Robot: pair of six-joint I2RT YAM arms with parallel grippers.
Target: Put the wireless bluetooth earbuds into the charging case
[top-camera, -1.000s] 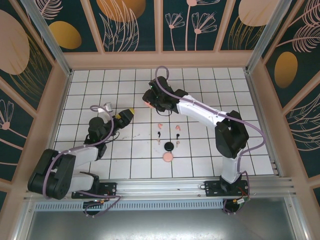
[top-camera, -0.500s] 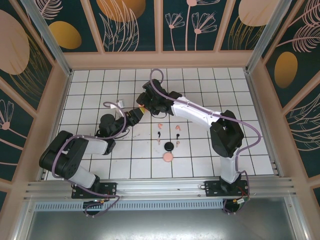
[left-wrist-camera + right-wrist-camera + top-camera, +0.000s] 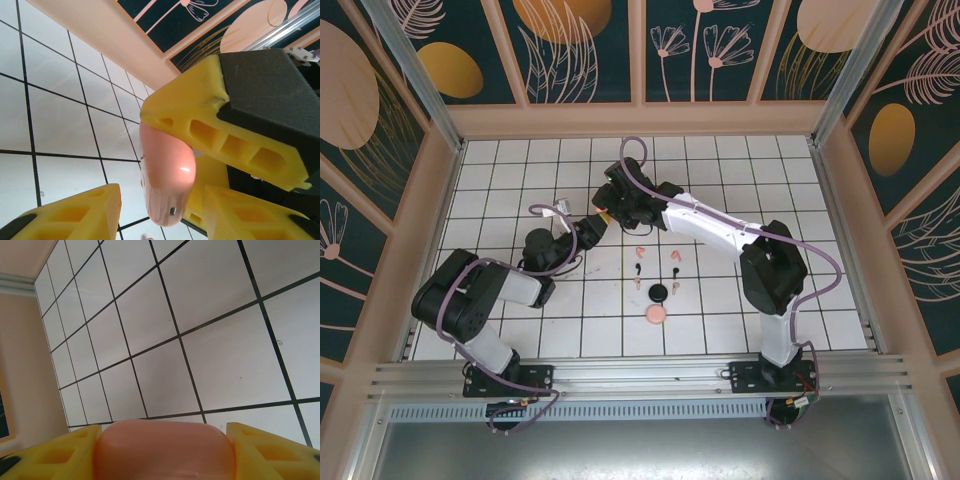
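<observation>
My right gripper (image 3: 609, 211) (image 3: 162, 434) is shut on a pale peach charging case (image 3: 165, 452) (image 3: 165, 170), held above the tiles at mid-left. My left gripper (image 3: 596, 225) (image 3: 161, 200) has come up against it. Its yellow fingers (image 3: 75, 215) stand on either side of the case's lower end, and a gap shows on the left side. The right gripper's finger (image 3: 200, 130) presses on the case from above. Several tiny earbuds lie on the tiles to the right: pink ones (image 3: 639, 250) (image 3: 674, 254) and black ones (image 3: 636, 270) (image 3: 675, 289).
A round black case (image 3: 658, 292) and a round pink case (image 3: 656, 315) lie near the earbuds. The peach wall (image 3: 430, 200) runs along the left edge of the tiled floor. Both arms' cables loop above their grippers.
My left arm has swung right until its gripper met the right one, and its jaws have narrowed around the case. The right gripper has shifted slightly left with the case.
</observation>
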